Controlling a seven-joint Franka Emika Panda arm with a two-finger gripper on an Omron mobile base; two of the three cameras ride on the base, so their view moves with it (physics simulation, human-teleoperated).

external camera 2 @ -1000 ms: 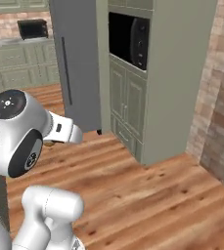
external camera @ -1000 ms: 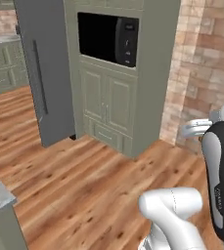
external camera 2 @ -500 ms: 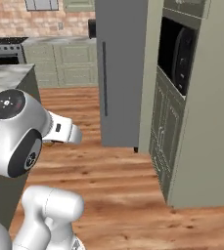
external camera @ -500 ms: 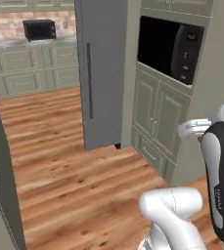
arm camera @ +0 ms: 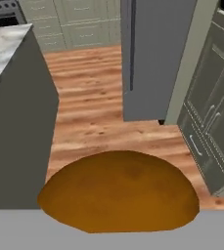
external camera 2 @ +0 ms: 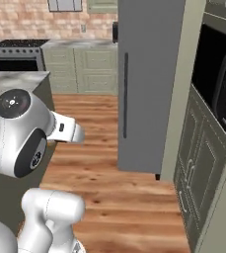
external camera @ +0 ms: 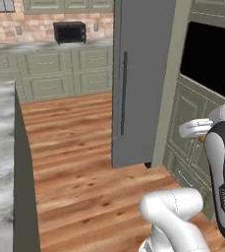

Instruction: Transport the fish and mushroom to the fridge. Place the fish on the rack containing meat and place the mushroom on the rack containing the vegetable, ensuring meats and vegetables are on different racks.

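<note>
Grey fridge (external camera: 141, 78), door open, stands beside green cabinets (external camera: 60, 69) in the left base view. In the right base view its bar handle (external camera 2: 126, 95) faces the arm. In the hand view, the gripper is clamped on the mushroom (arm camera: 118, 190), orange-brown, above the wood floor (arm camera: 108, 132).

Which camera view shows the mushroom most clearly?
The hand view: the mushroom is a large brown-orange dome right in front of the camera. The left base view shows just a small orange speck at the hand; the right base view adds nothing.
</note>
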